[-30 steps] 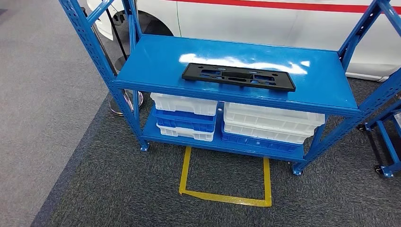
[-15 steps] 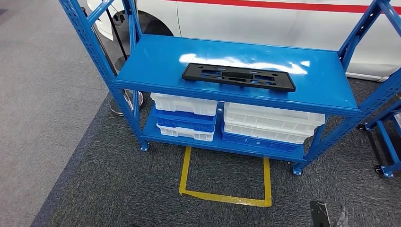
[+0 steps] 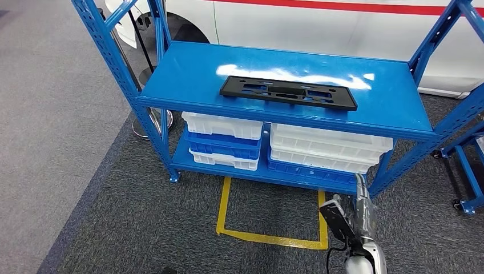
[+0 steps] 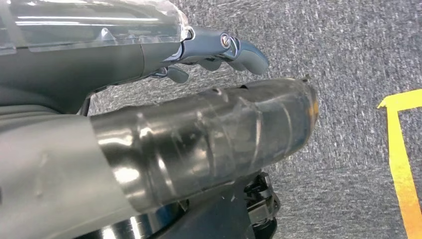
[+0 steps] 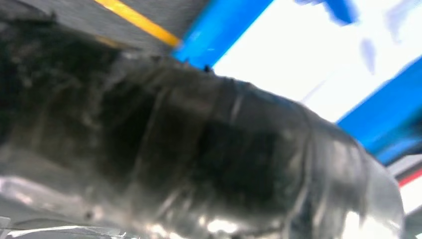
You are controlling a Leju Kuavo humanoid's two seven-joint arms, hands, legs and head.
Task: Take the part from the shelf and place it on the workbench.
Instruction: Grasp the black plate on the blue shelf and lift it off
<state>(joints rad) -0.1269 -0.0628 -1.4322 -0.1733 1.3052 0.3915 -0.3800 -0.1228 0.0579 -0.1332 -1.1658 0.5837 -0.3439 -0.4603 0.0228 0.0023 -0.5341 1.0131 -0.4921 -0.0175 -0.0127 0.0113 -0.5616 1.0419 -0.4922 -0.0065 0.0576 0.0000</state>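
Grey carpet with yellow tape outline is seen before a blue shelf; white car behind. White and blue bins are stacked on the lower tier, contents hidden. Black part lies flat on the top tier. Right hand is raised near the shelf's lower edge, nothing held; finger state cannot be told. Left hand is seen over carpet, fingers open, nothing held.
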